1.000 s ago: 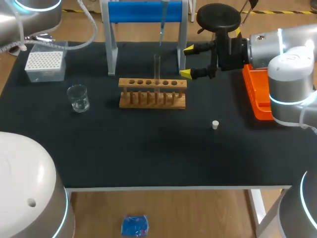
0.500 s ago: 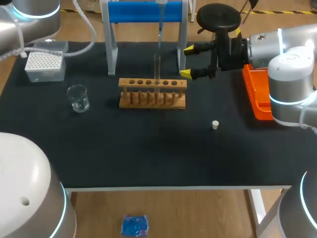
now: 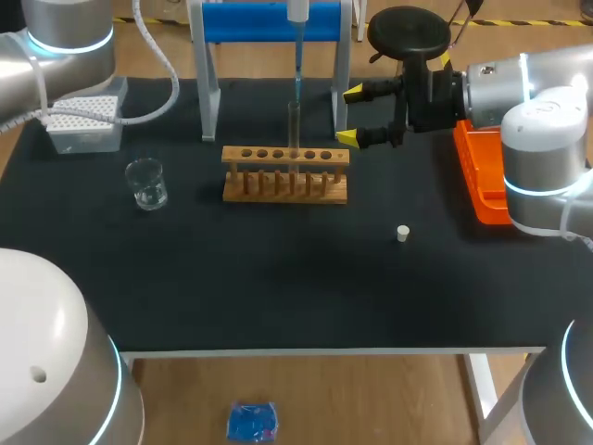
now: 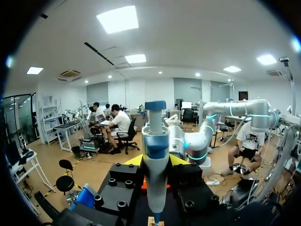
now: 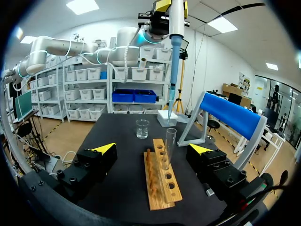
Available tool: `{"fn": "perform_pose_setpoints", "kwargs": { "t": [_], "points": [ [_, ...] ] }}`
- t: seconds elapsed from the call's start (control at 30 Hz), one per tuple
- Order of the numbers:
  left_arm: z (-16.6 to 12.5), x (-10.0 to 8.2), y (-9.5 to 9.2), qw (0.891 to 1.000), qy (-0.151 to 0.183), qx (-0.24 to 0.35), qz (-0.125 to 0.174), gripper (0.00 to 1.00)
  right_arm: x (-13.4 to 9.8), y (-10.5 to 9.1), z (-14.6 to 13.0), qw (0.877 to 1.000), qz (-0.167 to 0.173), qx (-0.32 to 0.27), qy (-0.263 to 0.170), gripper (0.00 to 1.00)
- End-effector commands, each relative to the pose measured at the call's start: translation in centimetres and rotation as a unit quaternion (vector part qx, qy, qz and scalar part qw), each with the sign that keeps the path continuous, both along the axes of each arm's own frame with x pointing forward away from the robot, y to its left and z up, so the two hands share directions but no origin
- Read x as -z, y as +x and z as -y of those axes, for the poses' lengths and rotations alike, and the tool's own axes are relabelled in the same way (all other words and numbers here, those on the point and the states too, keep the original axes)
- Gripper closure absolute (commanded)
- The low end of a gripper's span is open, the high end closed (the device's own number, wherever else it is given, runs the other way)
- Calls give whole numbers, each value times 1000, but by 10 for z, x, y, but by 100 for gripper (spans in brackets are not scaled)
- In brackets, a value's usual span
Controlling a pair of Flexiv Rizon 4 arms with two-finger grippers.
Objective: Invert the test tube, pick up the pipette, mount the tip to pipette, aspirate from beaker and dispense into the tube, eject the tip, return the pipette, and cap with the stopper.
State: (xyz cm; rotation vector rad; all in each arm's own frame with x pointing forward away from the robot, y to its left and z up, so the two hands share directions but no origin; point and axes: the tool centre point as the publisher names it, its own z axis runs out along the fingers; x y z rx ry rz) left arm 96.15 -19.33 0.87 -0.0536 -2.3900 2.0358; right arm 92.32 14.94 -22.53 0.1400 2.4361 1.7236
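- Since the pipette [image 5: 176, 33] hangs upright with its tip [image 5: 172, 94] in line over the mouth of the test tube [image 5: 170, 146], the step in hand looks to be dispensing into the tube. The tube stands upright in the wooden rack [image 3: 285, 173] toward the back of the table [image 3: 278, 278].
- The left jaws are clamped on the pipette's body from both sides, as the left wrist view shows. The right jaws stand wide apart and empty just beside the rack's right end, touching nothing.
- As I judge it, the next move calls for a straight, small descent so the tip enters the narrow mouth without knocking the rim, then a press of the plunger.
- Left to do after that: eject the tip, return the pipette to the blue stand [image 3: 250, 23], and cap the tube. The stopper [image 3: 402, 233] lies on the table well apart from the rack, on the right arm's side.
- I cannot tell whether the tip's end is already inside the rim or just above it.
- Liquid in the tip or the tube is too faint to make out.
- The head view cuts off the left jaws. The left wrist view is mostly filled by the room behind the pipette, with only a sliver of rack under it.
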Motion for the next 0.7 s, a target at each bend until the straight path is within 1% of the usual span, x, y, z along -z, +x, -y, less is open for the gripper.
{"fn": "perform_pose_setpoints", "kwargs": {
  "t": [0.03,0.3,0.7],
  "points": [
    [1,5,1,1000,-2,-2,-3,100,0,-1,0,1000,1,1,0,0],
    [2,14,5,1000,-4,-3,-7,100,0,-1,0,1000,1,1,0,0],
    [-2,20,7,1000,-9,-9,-5,100,0,-1,0,1000,1,1,0,0]
  ]
}}
